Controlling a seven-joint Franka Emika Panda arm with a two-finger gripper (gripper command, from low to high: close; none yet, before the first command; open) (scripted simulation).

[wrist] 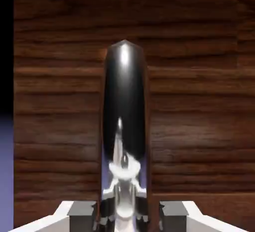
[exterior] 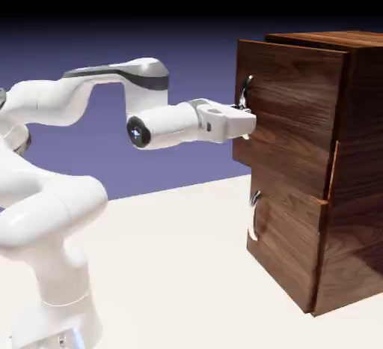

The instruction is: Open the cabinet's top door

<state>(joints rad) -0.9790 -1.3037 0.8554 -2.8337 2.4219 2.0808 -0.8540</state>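
The dark walnut cabinet (exterior: 360, 153) stands at the exterior view's right. Its top door (exterior: 295, 111) carries a curved silver handle (exterior: 246, 87) near its left edge. My gripper (exterior: 244, 117) reaches in level from the left and sits on that handle's lower part. In the hand view the handle (wrist: 124, 101) rises as a tall shiny bar straight up the middle, in front of the top door's wood (wrist: 199, 101). It passes between my grey fingertips (wrist: 82, 217), which stand on both sides of it with a gap still showing. My gripper (wrist: 124, 219) is open around the handle.
Below the top door is a matching lower panel (exterior: 288, 246) with its own silver handle (exterior: 254, 218). The cabinet rests on the pale table (exterior: 187, 265). My white arm arches in from the lower left.
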